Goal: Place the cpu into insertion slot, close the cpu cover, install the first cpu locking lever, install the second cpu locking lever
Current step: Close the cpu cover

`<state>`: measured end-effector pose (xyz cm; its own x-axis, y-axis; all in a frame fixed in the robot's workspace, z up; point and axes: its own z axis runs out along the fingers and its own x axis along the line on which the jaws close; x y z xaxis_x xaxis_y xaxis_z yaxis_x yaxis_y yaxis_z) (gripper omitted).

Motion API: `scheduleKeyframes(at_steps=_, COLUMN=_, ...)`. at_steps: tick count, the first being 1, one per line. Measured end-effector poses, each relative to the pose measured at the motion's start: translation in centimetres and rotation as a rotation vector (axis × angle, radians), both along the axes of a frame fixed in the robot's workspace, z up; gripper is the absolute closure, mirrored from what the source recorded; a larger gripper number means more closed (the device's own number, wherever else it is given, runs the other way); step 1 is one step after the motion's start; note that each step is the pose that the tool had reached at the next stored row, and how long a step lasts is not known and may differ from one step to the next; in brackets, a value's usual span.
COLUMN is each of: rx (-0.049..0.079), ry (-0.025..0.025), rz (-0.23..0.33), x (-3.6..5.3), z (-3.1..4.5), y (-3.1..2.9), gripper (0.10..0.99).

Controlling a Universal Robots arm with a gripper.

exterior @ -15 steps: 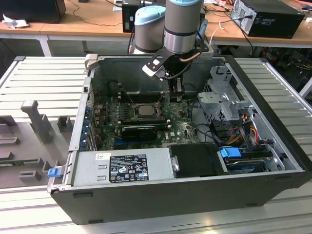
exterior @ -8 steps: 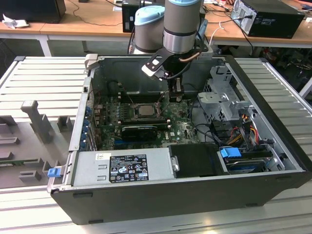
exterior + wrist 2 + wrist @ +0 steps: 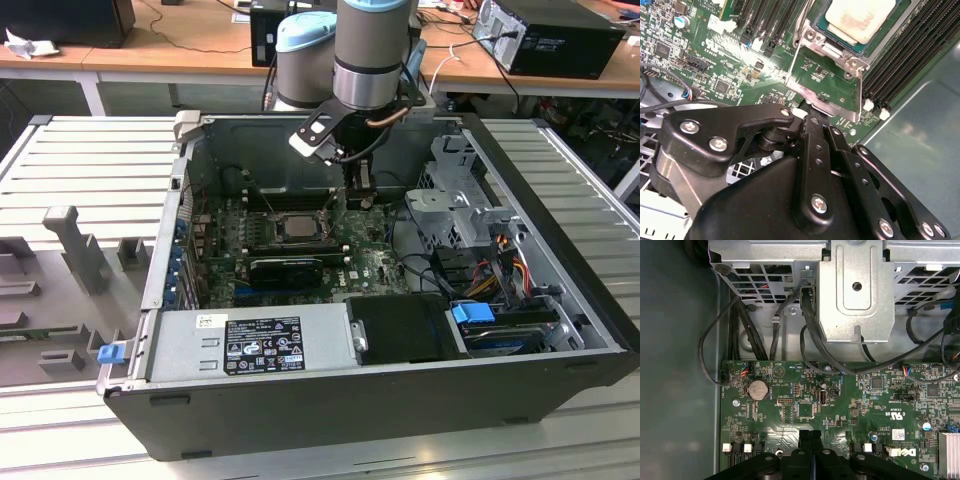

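The cpu (image 3: 297,226) (image 3: 860,17), a square chip with a dull silver top, lies in the insertion slot (image 3: 840,37) on the green board. The cpu cover (image 3: 885,37) stands open as a metal frame tilted up beside the chip. Its two thin side pieces run from the socket to a silver cross piece (image 3: 835,106). My gripper (image 3: 360,198) (image 3: 810,114) (image 3: 810,436) hovers just beside the socket, to the exterior view's right of it, its tips close to that cross piece. The black fingers (image 3: 805,440) are pressed together, shut; I cannot see anything between them.
Black memory slots (image 3: 910,55) flank the socket. A long black block (image 3: 285,268) sits nearer the front of the case. A power supply (image 3: 250,345) fills the front, and a metal drive cage (image 3: 460,205) (image 3: 855,290) with black cables (image 3: 810,340) stands at the exterior view's right.
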<state>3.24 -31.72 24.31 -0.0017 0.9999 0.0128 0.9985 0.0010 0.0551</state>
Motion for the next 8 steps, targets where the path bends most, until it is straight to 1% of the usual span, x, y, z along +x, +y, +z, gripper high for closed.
scheduleKeyframes(at_steps=8, rx=0.000, ry=0.0000, rz=0.000, x=-0.24, z=0.00, y=0.00, gripper=0.980)
